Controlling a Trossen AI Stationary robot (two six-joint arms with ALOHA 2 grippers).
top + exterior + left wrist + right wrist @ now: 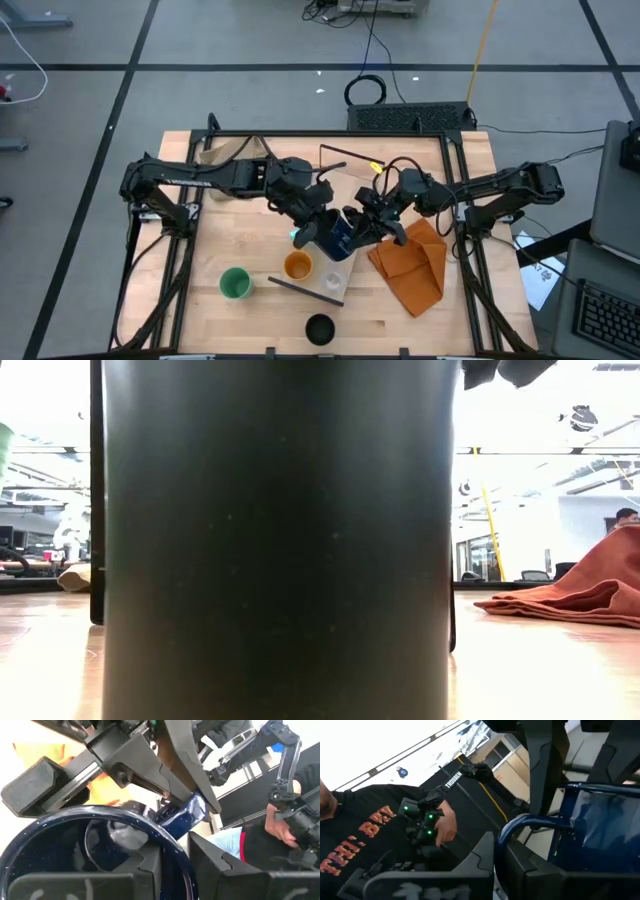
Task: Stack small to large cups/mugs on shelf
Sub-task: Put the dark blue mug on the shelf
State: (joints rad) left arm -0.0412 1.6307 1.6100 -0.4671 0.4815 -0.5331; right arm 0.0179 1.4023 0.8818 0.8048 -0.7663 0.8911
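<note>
At the counter (220, 330) centre both arms meet over the dark navy mug (340, 238). The right tool (495, 857) is closed on the mug handle (530, 822), fingers pinched w/ the blue loop between them. The left tool (175, 865) has one finger inside the mug rim and one outside, close on the wall but not fully pressed; I cannot tell if it grips. In the high view the green cup (235, 284), orange cup (297, 266) and black cup (319, 328) stand apart nearer the front edge. The black cup fills the low view. An orange cloth (412, 265) lies beside the mug, right side. A person's hand (445, 822) on a controller shows behind.
</note>
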